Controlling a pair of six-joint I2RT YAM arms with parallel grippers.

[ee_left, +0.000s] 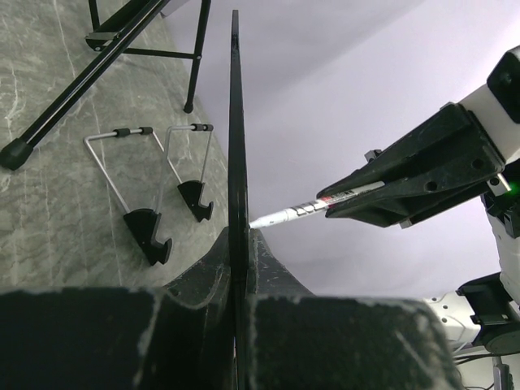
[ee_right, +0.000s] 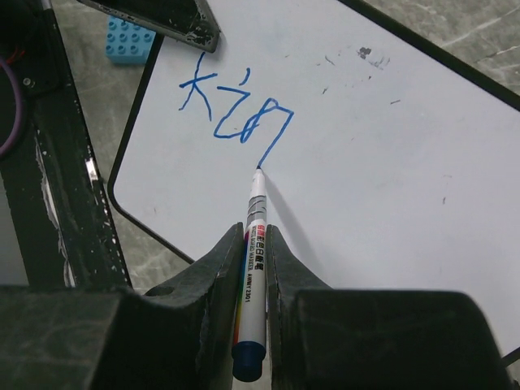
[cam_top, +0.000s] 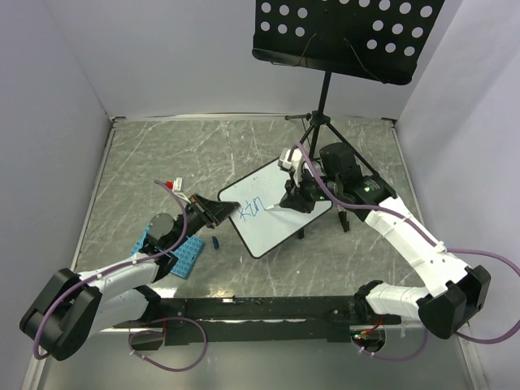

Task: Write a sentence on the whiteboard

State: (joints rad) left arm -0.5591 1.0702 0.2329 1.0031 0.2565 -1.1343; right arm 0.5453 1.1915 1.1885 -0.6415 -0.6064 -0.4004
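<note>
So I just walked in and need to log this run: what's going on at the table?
The left gripper is shut on one edge of the whiteboard, apparently steadying it. The right gripper is shut on a marker, whose tip touches the board. Blue writing reading roughly "kin" ends at the tip. Nearly all the rest of the board is bare, so the job has barely begun.
</note>
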